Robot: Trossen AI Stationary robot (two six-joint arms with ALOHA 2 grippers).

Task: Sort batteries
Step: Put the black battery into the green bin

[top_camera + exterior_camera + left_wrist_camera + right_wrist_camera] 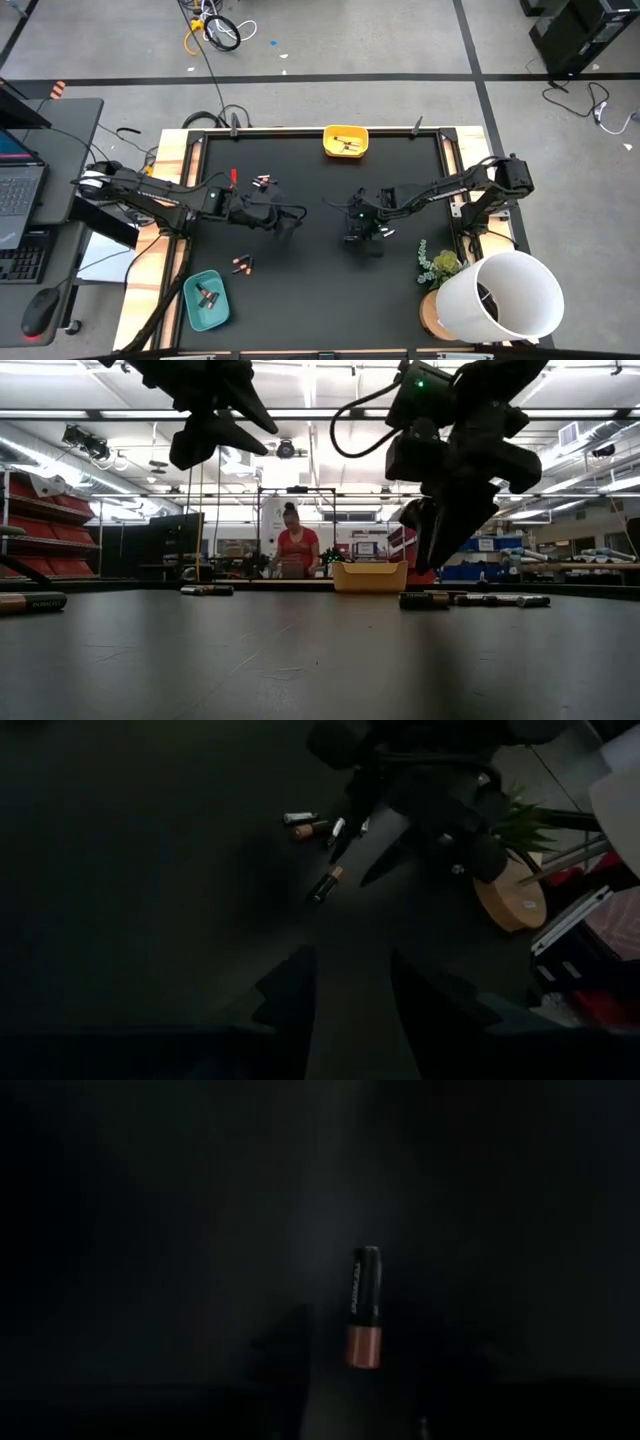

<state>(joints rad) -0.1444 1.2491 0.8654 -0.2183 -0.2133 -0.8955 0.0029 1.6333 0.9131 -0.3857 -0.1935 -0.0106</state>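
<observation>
Two arms over black table [310,290] in high view: left gripper [285,222] left of centre, right gripper [363,238] mid-table. Batteries [262,181] scattered; more in yellow tray [345,141] and teal tray [206,300]. Low view: right gripper [440,535] off surface, fingers apart, gripping nothing. Left wrist: left fingers [290,1000] parted, empty. Right wrist: copper-and-black battery [365,1308] lying on table between fingers, not grasped.

The black desk [320,290] carries a yellow tray [345,141] at upper centre, a teal tray [207,299] at lower left, and scattered batteries [262,181].
</observation>
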